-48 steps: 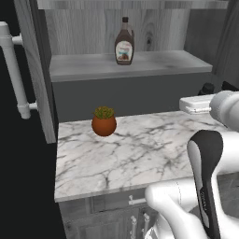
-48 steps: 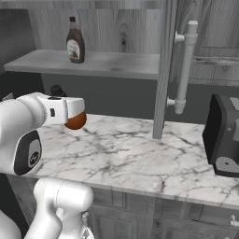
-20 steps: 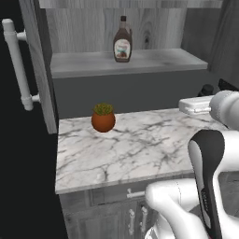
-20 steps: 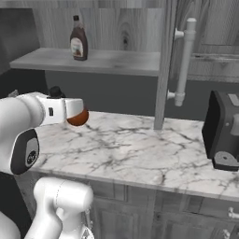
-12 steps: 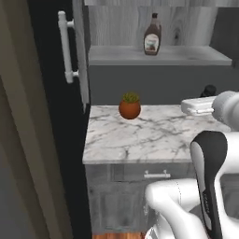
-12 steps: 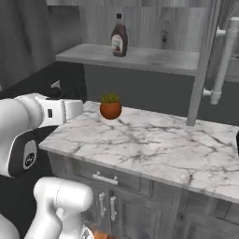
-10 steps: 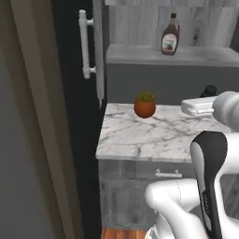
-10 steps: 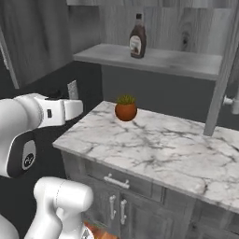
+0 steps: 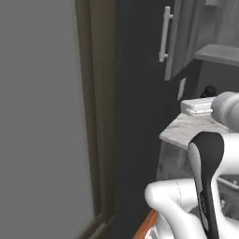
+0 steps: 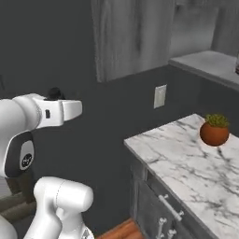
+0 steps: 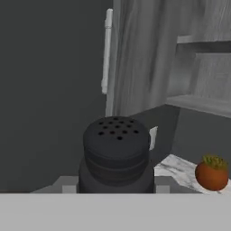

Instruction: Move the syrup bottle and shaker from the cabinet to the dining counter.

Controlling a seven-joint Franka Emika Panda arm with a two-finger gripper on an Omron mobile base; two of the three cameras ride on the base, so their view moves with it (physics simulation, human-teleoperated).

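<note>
One shaker (image 11: 117, 155) clamped upright between gripper (image 11: 116, 186) fingers, cabinet (image 11: 149, 58) beyond.

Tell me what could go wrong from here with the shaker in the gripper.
1. The shaker sits between the fingers with much of its body standing above them, so a jolt while the base drives might tip or drop it.
2. The open cabinet door juts out beside the arm and could get clipped on a swing.
3. The plant pot stands near the worktop edge, within reach of a wide swing.

shaker (image 11: 116, 151): matt black (perforated) | cabinet (image 11: 149, 54): grey wood-grain | worktop (image 10: 186, 158): veined marble
</note>
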